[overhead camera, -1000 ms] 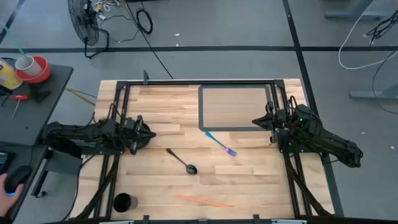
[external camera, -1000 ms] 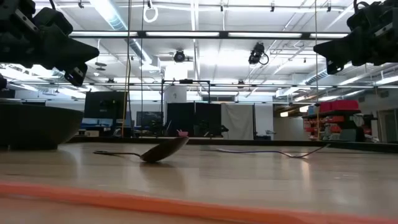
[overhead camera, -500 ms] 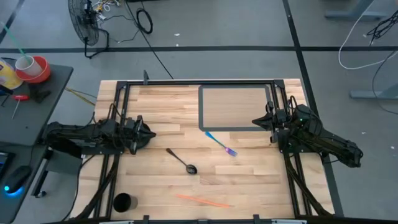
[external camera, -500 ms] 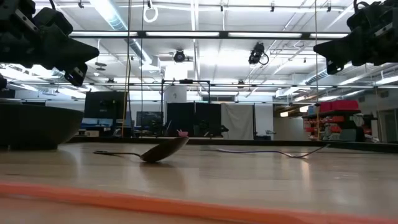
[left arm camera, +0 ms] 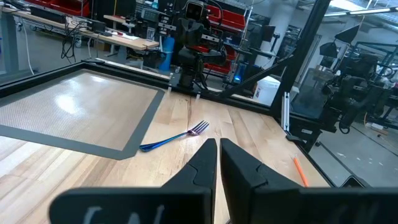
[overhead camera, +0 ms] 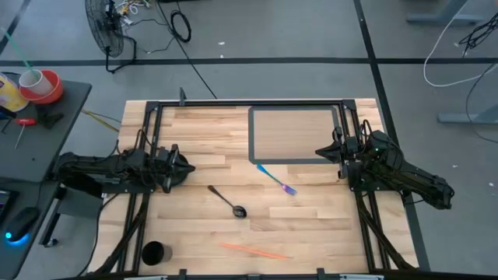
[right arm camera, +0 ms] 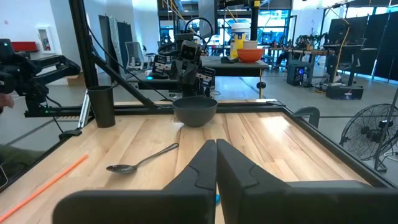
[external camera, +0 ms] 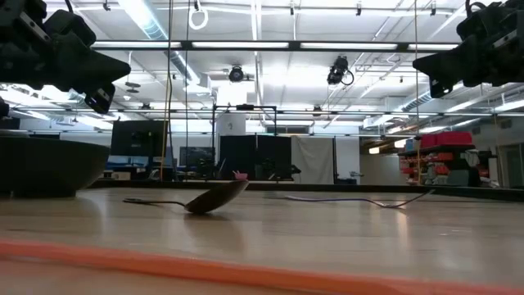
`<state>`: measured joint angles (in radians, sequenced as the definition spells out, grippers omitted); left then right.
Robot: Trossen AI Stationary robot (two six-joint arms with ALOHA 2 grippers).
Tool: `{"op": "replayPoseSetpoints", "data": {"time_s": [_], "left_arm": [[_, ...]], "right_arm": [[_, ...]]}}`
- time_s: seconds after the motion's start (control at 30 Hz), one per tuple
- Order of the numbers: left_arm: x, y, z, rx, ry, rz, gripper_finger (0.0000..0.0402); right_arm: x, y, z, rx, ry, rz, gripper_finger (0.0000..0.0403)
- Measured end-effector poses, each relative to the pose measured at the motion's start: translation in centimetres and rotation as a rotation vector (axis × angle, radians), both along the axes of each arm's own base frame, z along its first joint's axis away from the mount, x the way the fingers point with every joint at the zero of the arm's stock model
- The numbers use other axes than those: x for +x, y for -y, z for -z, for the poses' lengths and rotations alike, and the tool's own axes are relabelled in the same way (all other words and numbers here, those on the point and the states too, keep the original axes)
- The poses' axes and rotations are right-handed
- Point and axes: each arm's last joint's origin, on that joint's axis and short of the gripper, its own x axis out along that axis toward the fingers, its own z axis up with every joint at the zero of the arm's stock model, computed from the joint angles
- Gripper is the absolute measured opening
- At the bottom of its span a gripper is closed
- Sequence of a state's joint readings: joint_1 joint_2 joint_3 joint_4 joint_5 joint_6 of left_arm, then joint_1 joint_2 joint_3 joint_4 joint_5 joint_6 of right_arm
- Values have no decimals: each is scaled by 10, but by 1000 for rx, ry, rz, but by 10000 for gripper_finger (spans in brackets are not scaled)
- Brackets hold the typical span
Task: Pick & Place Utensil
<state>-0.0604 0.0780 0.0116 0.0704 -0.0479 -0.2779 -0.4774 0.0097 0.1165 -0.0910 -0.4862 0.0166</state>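
Note:
A dark spoon (overhead camera: pixel 228 201) lies flat on the wooden table, mid-table, its bowl toward the near edge; it also shows in the low view (external camera: pixel 190 201) and the right wrist view (right arm camera: pixel 142 160). A blue fork (overhead camera: pixel 276 180) lies flat just near of the grey mat (overhead camera: pixel 294 134); the left wrist view shows the fork (left arm camera: pixel 174 138) too. My left gripper (overhead camera: pixel 189 166) hovers shut at the table's left, above table height. My right gripper (overhead camera: pixel 317 152) hovers shut at the right, by the mat's right edge. Neither touches anything.
A grey bowl (right arm camera: pixel 194 111) stands below the left arm and also shows in the low view (external camera: pixel 41 164). A black cup (overhead camera: pixel 155 253) stands at the near left corner. An orange stick (overhead camera: pixel 253 250) lies near the near edge. A black frame borders the table.

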Motion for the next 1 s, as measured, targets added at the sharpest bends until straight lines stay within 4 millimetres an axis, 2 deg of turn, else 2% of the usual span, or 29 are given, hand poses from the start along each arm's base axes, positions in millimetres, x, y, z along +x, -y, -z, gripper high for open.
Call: {"op": "replayPoseSetpoints", "data": {"time_s": [0.17,0.53,0.67,0.87,1.0], "left_arm": [[0,0,-2,-35,21,0,23],[0,1,-7,-265,67,37,23],[-1,2,-14,-321,140,58,23],[-6,9,-35,-307,346,122,23],[-3,15,-37,-311,365,109,23]], "right_arm": [[0,0,0,0,0,0,9],[0,0,0,0,0,-1,9],[0,0,0,0,0,0,9],[0,0,0,0,0,0,9],[0,0,0,0,0,0,9]]}}
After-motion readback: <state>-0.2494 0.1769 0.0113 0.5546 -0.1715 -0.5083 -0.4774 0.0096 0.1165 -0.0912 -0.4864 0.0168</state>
